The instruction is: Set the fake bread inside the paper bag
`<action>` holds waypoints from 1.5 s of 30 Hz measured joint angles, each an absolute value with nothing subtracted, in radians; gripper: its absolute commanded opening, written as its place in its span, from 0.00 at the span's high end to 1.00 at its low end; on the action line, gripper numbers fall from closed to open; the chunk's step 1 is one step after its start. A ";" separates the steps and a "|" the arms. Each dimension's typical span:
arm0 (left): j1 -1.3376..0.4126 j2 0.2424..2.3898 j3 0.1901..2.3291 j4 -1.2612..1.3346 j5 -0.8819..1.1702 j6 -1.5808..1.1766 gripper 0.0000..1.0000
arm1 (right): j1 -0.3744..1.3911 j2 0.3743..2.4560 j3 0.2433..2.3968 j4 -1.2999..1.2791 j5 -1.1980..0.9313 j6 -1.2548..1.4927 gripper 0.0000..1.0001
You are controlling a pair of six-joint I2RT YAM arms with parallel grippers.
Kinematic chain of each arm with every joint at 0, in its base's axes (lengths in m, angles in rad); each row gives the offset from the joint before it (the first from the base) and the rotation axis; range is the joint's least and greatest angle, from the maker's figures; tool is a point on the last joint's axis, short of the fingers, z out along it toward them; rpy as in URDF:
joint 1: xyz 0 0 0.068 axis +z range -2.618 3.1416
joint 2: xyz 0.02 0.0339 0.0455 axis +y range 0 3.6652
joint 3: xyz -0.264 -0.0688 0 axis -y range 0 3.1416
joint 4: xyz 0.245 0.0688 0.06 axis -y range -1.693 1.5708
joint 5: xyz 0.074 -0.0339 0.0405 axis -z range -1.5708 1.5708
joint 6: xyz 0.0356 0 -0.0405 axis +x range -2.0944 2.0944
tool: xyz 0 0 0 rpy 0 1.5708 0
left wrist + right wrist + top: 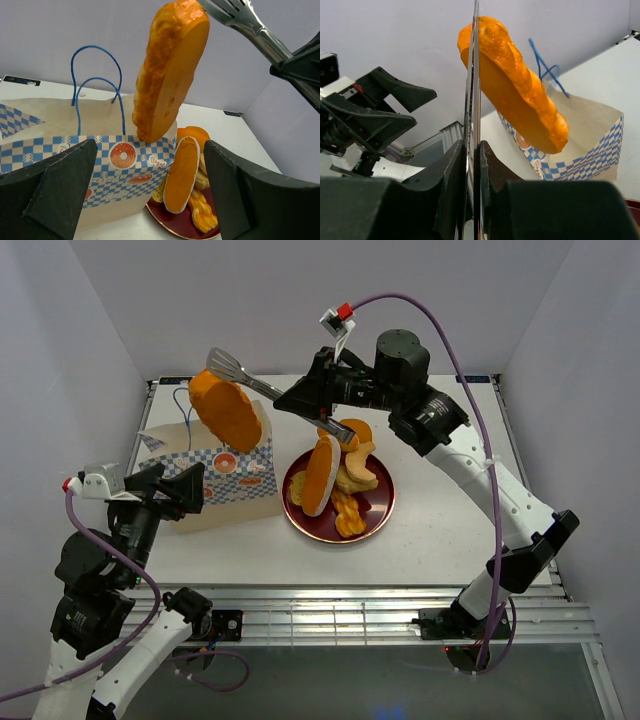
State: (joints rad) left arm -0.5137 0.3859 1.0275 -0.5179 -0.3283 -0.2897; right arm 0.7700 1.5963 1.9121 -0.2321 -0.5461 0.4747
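Note:
A long orange-golden loaf of fake bread [226,410] hangs tilted in metal tongs [243,372], and my right gripper [312,392] is shut on the tongs' handles. The loaf [170,70] has its lower tip at the rim of the paper bag [60,150], at the bag's right end. The tan, blue-checkered bag [215,480] stands open with its blue cord handles up. In the right wrist view the tongs [474,75] run up between my shut fingers to the loaf [520,95]. My left gripper [150,145] stands open in front of the bag, holding nothing.
Right of the bag is a dark red plate [378,512] with more fake bread: a long slice [322,475] leaning upright, a braided stick [200,210] and round pieces. The left arm [130,505] is by the bag's near left corner. White walls enclose the table.

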 measured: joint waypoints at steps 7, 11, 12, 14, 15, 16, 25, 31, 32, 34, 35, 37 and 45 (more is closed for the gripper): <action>-0.514 0.379 1.028 -0.525 -0.328 -0.289 0.02 | 0.773 1.614 1.894 -0.221 -0.534 0.464 0.92; -0.514 0.376 1.029 -0.525 -0.328 -0.289 0.02 | 0.774 1.630 1.913 -0.214 -0.534 0.464 0.92; -0.514 0.376 1.030 -0.525 -0.328 -0.289 0.02 | 0.774 1.637 1.925 -0.215 -0.534 0.464 0.92; -0.514 0.376 1.030 -0.525 -0.328 -0.289 0.02 | 0.774 1.646 1.951 -0.218 -0.533 0.464 0.92; -0.514 0.376 1.030 -0.525 -0.328 -0.289 0.02 | 0.774 1.649 1.963 -0.220 -0.533 0.465 0.92; -0.514 0.376 1.030 -0.525 -0.328 -0.289 0.02 | 0.774 1.651 1.976 -0.221 -0.533 0.465 0.92; -0.514 0.376 1.030 -0.526 -0.325 -0.290 0.02 | 0.774 1.652 2.020 -0.215 -0.533 0.468 0.92; -0.514 0.376 1.030 -0.526 -0.325 -0.289 0.02 | 0.774 1.666 2.025 -0.214 -0.533 0.468 0.92; -0.514 0.376 1.030 -0.526 -0.325 -0.290 0.02 | 0.774 1.668 2.024 -0.213 -0.533 0.468 0.92; -0.514 0.376 1.029 -0.525 -0.325 -0.290 0.02 | 0.774 1.668 2.010 -0.208 -0.532 0.468 0.92; -0.514 0.376 1.029 -0.526 -0.325 -0.289 0.02 | 0.774 1.668 2.000 -0.205 -0.530 0.467 0.92; -0.514 0.376 1.029 -0.526 -0.325 -0.289 0.02 | 0.774 1.669 1.979 -0.207 -0.529 0.467 0.92; -0.514 0.374 1.020 -0.527 -0.325 -0.289 0.02 | 0.774 1.669 1.884 -0.205 -0.526 0.463 0.74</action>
State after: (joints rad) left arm -0.5137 0.3744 1.0203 -0.5266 -0.3252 -0.2893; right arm 0.7742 1.6688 1.8835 -0.2054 -0.5259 0.4633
